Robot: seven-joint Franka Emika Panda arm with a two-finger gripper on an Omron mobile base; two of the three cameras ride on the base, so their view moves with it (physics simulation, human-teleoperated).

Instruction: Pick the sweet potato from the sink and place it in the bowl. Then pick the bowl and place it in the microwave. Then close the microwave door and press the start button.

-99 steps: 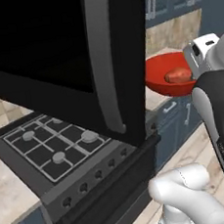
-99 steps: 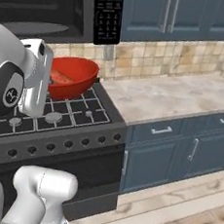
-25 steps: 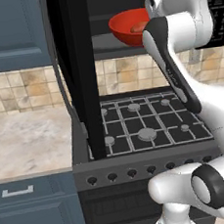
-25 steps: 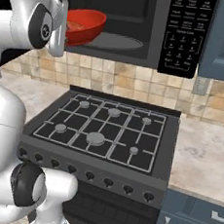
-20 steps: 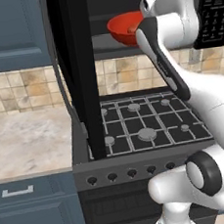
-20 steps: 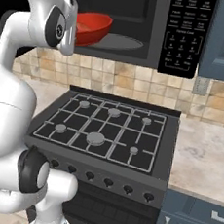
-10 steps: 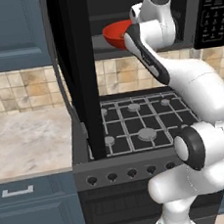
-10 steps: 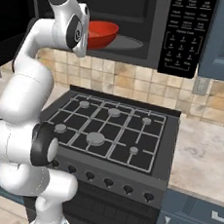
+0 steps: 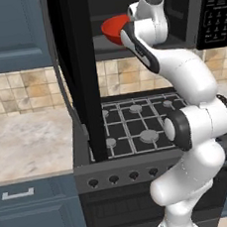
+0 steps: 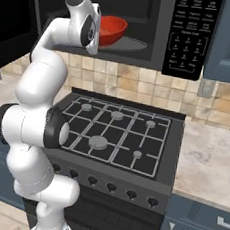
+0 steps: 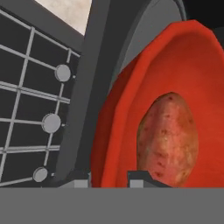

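Observation:
My gripper (image 11: 109,180) is shut on the near rim of the red bowl (image 11: 131,96). The sweet potato (image 11: 168,135), a reddish-brown oval, lies inside the bowl. The arm is raised, and the bowl (image 9: 113,28) (image 10: 112,30) hangs at the left front of the microwave's (image 10: 148,10) dark cavity, tilted a little. Whether it touches the cavity floor I cannot tell. The microwave door (image 9: 77,64) stands swung wide open to the left. The button strip (image 10: 188,32) is at the microwave's right side. The sink is out of view.
A black gas stove (image 10: 115,132) with grates and front knobs sits directly below the microwave. Marble counter (image 9: 29,140) runs on both sides of it. Blue cabinets (image 9: 6,33) flank the microwave, and the open door's edge stands over the stove's left side.
The arm has stretched forward and carried the bowl from in front of the microwave into the mouth of its cavity. The grip is unchanged.

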